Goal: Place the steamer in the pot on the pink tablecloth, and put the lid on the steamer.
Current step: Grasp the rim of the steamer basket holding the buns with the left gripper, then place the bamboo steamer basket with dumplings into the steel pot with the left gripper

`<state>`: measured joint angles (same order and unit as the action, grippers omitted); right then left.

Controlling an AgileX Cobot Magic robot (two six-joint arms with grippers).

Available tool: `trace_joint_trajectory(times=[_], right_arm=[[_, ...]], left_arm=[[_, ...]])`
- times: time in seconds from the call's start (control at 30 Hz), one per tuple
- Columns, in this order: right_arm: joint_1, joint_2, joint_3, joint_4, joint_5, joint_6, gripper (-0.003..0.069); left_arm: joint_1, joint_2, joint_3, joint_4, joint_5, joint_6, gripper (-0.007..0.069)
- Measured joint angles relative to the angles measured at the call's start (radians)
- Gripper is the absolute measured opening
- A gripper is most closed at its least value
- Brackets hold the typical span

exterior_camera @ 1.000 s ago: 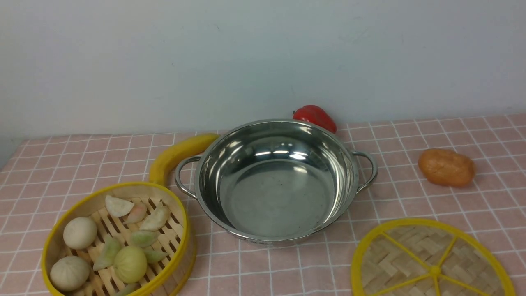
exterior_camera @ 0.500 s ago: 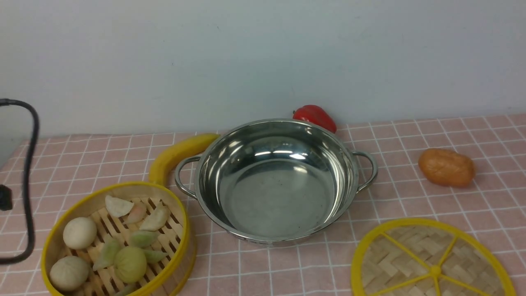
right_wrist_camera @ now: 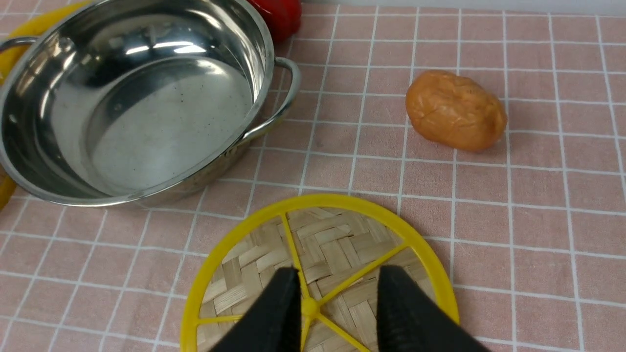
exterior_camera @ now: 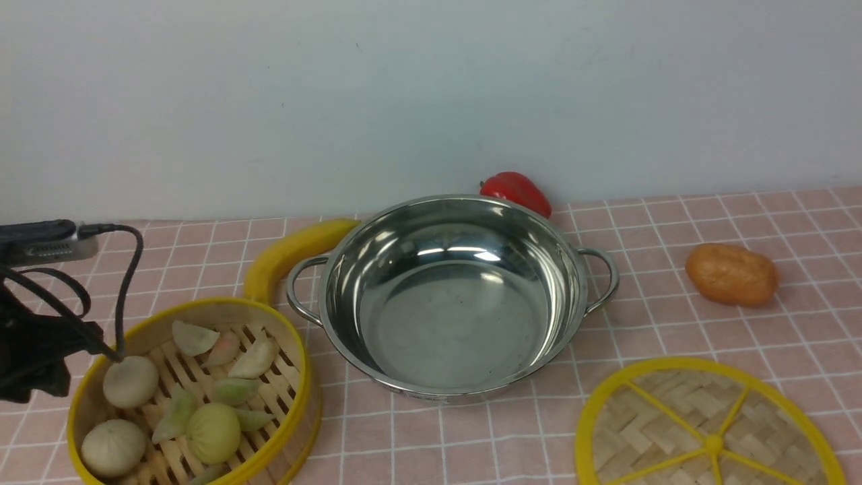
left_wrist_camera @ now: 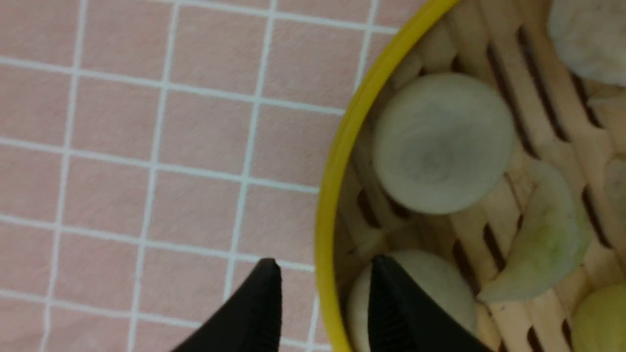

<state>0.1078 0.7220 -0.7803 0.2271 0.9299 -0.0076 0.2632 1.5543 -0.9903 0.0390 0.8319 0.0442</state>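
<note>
1. Bamboo and yellow plastic mark the steamer, which in the front view sits on the pink tablecloth at the near left, loaded with buns and dumplings. It stands just beside the empty steel pot at centre, and a banana lies behind them. The lid lies flat at the near right, well apart from the steamer. Only the left arm's dark body and cables show at the left edge.

2. In the left wrist view the left gripper stands open with nothing held. One finger is outside the steamer's yellow rim over the cloth, and the other is inside above a bun. The step in hand looks like gripping the wall. To do it well, seat the rim deep between the pads before closing, and mind that the inner finger does not press on that bun. Then lift level so the food stays put, clear the pot's near handle, centre the steamer and lower it straight.

3. In the right wrist view the right gripper is part open and empty, poised over the lid's centre knob. It had best wait there until the steamer is seated in the pot
</note>
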Motion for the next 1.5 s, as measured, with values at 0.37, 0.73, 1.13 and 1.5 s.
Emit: trace_joint_trajectory(times=[0.37, 0.73, 1.13, 1.5], right_arm=[[0.000, 0.000, 0.000, 0.000, 0.001, 0.000, 0.0240], [0.000, 0.000, 0.000, 0.000, 0.013, 0.000, 0.0240], [0.000, 0.000, 0.000, 0.029, 0.029, 0.000, 0.0240], [0.000, 0.000, 0.000, 0.043, 0.072, 0.000, 0.0240]], left_arm=[[0.000, 0.094, 0.000, 0.012, -0.054, 0.022, 0.0243], [0.000, 0.237, 0.000, 0.019, -0.107, 0.008, 0.0158], [0.014, 0.237, -0.052, 0.028, -0.015, -0.013, 0.0029], [0.192, 0.122, -0.310, 0.021, 0.230, 0.012, 0.0029]])
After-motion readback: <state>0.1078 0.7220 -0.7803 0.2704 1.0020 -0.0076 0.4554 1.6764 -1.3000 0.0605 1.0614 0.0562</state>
